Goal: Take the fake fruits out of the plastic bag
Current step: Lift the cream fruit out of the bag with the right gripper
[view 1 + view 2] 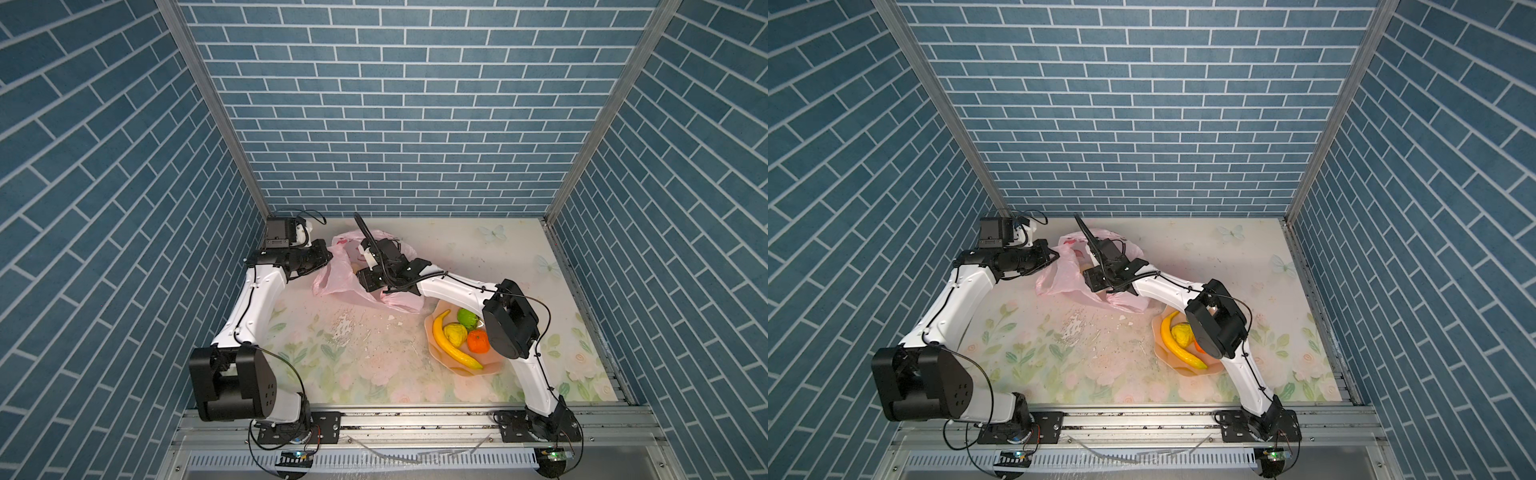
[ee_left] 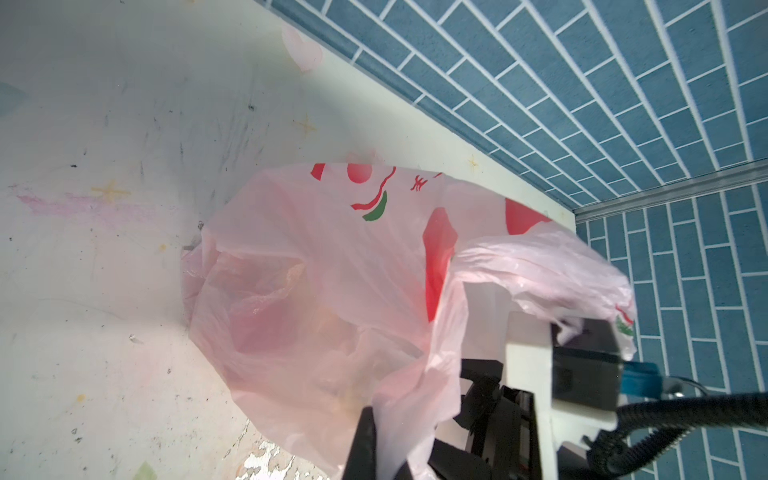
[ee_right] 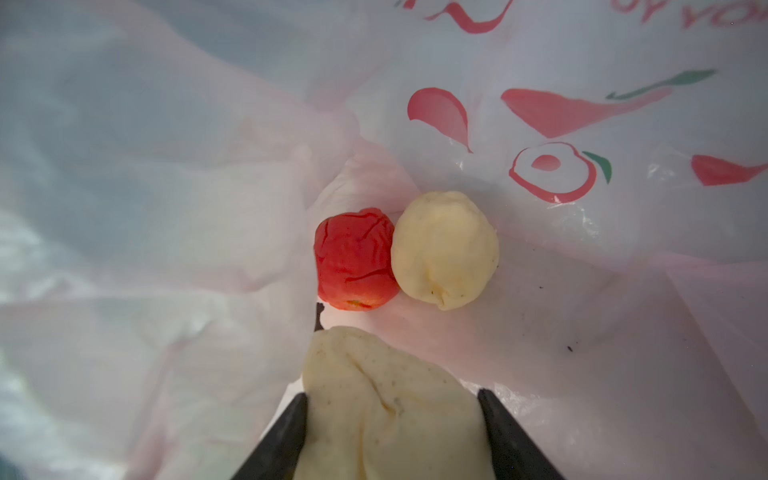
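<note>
Your right gripper (image 3: 392, 397) is clamped on a cream lump (image 3: 386, 432) inside the plastic bag (image 3: 166, 216), near the red apple (image 3: 353, 259) and a second lump (image 3: 444, 249), and pulling out could drag the thin film if your left gripper (image 1: 327, 258), pinched on the rim, slips.

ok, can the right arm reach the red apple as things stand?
Probably not yet: the right tool is inside the plastic bag but closed on the near cream lump, which lies between it and the red apple.
</note>
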{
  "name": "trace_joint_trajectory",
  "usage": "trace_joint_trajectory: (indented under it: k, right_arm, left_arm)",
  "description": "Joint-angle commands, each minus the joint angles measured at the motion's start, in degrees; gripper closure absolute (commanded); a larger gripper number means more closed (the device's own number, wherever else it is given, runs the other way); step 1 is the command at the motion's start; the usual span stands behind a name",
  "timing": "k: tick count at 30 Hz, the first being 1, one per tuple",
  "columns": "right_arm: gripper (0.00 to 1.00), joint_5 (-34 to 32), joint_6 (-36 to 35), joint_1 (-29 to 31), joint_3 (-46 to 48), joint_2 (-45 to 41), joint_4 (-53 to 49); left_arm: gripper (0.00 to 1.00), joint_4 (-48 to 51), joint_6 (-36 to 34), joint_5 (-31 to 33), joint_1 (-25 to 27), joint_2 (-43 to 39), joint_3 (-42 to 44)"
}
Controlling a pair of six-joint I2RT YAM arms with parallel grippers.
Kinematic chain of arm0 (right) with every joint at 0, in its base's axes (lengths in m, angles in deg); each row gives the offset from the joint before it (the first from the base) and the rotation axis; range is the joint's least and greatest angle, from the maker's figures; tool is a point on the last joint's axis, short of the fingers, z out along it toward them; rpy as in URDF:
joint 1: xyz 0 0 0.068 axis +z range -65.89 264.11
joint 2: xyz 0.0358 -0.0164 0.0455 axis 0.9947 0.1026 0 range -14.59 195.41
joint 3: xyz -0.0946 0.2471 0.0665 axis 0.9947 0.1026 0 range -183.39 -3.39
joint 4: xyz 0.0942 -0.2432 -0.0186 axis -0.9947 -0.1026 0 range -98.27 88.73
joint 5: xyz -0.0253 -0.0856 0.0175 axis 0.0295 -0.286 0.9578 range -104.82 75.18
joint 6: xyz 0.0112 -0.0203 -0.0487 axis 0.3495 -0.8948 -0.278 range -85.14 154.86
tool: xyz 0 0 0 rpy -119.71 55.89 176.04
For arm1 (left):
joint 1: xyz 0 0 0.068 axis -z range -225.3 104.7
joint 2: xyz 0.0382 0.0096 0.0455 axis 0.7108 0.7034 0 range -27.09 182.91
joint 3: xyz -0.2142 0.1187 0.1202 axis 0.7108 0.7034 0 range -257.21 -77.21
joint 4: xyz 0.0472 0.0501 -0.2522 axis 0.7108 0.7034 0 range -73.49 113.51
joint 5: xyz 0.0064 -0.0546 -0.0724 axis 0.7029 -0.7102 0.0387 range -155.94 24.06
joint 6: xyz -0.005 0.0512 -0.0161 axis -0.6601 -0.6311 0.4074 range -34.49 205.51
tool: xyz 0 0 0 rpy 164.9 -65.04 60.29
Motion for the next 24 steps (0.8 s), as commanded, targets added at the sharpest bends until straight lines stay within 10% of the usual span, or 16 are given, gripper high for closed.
trace_joint_trajectory:
  k: [1, 24]
  right_arm:
    - [0.82, 0.1, -3.4, 0.6, 2.0, -3.4, -3.1]
    - [0.85, 0.7, -8.0, 1.2, 0.4, -18.1, -9.3]
  left_arm:
    - [1.00, -0.9, 0.5, 0.4, 0.3, -3.3, -0.2]
    - [1.00, 1.6, -1.4, -0.4, 0.3, -13.8, 12.9]
